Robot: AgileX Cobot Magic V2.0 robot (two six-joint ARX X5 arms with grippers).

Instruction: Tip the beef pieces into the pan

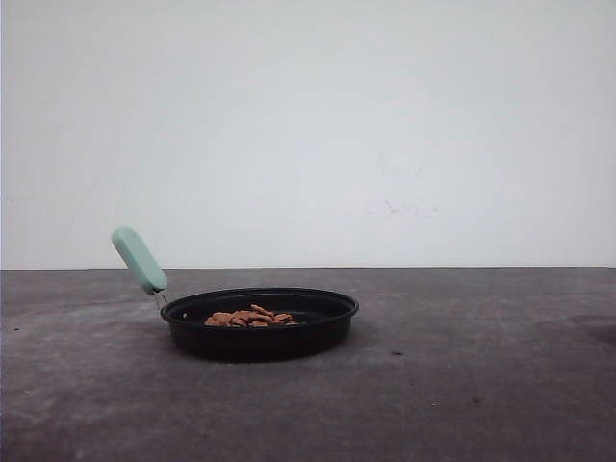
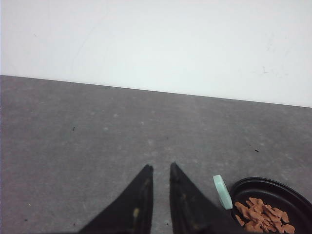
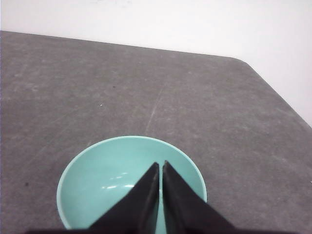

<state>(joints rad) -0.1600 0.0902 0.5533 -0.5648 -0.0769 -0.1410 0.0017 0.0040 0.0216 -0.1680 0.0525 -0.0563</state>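
The pan (image 1: 260,322) sits lower left of centre in the front view, its near wall hiding most of the beef pieces (image 1: 252,317) heaped inside; the mint handle (image 1: 139,260) slants up to the upper left. In the left wrist view the pan is cut off at the lower right corner. The left gripper (image 2: 161,168) has its fingers slightly apart on nothing, well away from the handle. The right gripper (image 3: 161,164) is nearly pressed together, empty, above a teal bowl (image 3: 87,180) (its near rim cut off). The grey worktop (image 1: 481,366) lies open around the pan, its far edge meeting a white wall (image 1: 308,125).
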